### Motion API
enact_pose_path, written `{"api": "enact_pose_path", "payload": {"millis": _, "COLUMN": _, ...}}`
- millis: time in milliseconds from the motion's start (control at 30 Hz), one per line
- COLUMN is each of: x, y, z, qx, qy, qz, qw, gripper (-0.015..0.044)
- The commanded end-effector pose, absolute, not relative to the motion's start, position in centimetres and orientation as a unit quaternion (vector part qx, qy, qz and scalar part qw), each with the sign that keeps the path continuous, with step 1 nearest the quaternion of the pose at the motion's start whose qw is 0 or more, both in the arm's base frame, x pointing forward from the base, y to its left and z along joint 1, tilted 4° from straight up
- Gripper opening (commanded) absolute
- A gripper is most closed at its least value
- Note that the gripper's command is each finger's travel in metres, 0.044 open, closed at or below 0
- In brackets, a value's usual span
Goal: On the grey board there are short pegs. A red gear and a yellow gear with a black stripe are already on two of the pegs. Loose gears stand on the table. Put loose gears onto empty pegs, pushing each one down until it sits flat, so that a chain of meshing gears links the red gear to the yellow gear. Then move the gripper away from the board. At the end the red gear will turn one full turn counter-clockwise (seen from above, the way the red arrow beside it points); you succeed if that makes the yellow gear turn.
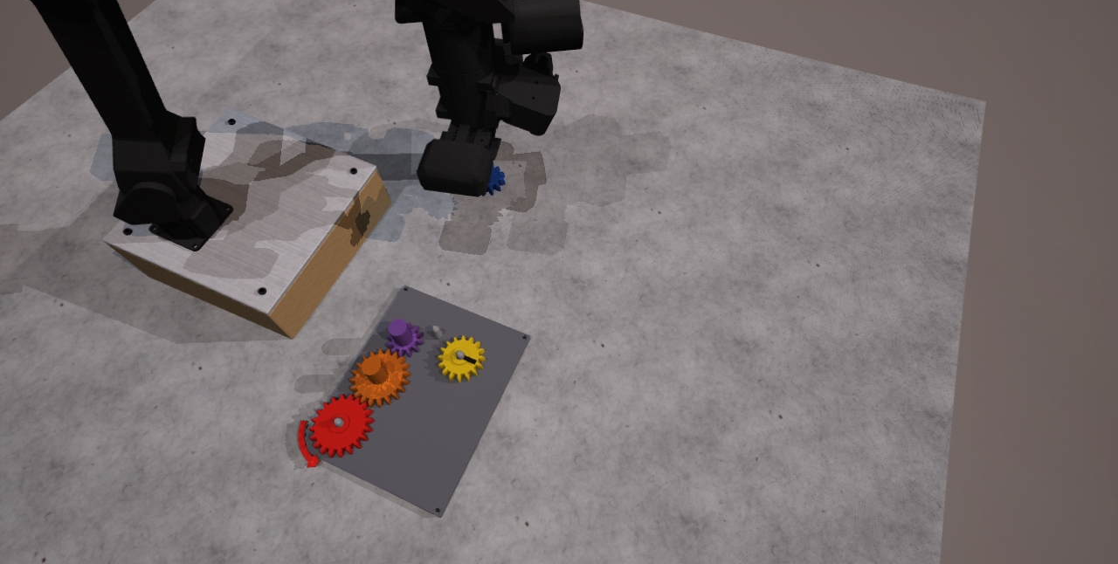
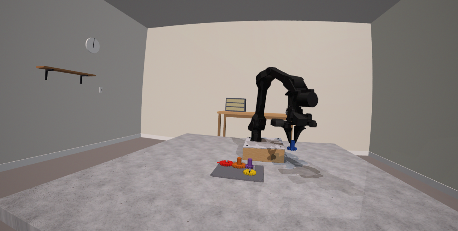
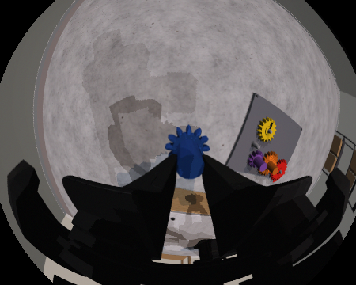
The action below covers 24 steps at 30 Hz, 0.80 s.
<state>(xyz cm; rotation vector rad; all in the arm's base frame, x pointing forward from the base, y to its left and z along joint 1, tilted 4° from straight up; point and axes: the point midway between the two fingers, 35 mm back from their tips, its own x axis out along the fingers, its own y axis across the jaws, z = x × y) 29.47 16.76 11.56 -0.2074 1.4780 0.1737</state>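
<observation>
My gripper (image 2: pixel 292 142) (image 3: pixel 189 160) is shut on the handle of the blue gear (image 1: pixel 496 180) (image 2: pixel 291 148) (image 3: pixel 187 144) and holds it above the table. On the grey board (image 1: pixel 422 459) (image 2: pixel 223 176) (image 3: pixel 249 119), the red gear (image 1: pixel 351 431) (image 2: pixel 225 163) sits beside the orange gear (image 1: pixel 390 388) (image 2: pixel 238 165). The purple gear (image 1: pixel 400 332) (image 2: pixel 249 163) (image 3: pixel 258 162) is beside the orange one. One bare peg (image 1: pixel 437 332) (image 3: pixel 255 145) stands between the purple gear and the yellow gear (image 1: pixel 471 347) (image 2: pixel 249 172) (image 3: pixel 263 132). The red arrow (image 1: pixel 303 443) is beside the red gear. In the top view the fingertips are hidden.
The robot's wooden base block (image 1: pixel 327 248) (image 2: pixel 262 155) with a metal top stands behind the board. The concrete-look table (image 1: pixel 742 286) (image 2: pixel 144 181) extends around both. A shelf (image 2: pixel 65 71) and a back table (image 2: pixel 237 113) are far off.
</observation>
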Motion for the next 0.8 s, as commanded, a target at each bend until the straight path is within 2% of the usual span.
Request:
{"api": "enact_pose_path", "payload": {"millis": 0, "x": 29.3, "y": 16.7, "z": 12.8, "qx": -0.093, "qy": 0.669, "qz": 0.077, "qw": 0.734, "gripper": 0.0}}
{"api": "enact_pose_path", "payload": {"millis": 267, "x": 28.9, "y": 16.4, "z": 14.7, "qx": -0.093, "qy": 0.669, "qz": 0.077, "qw": 0.733, "gripper": 0.0}}
{"api": "enact_pose_path", "payload": {"millis": 767, "x": 30.0, "y": 13.4, "z": 13.0, "qx": -0.094, "qy": 0.669, "qz": 0.076, "qw": 0.733, "gripper": 0.0}}
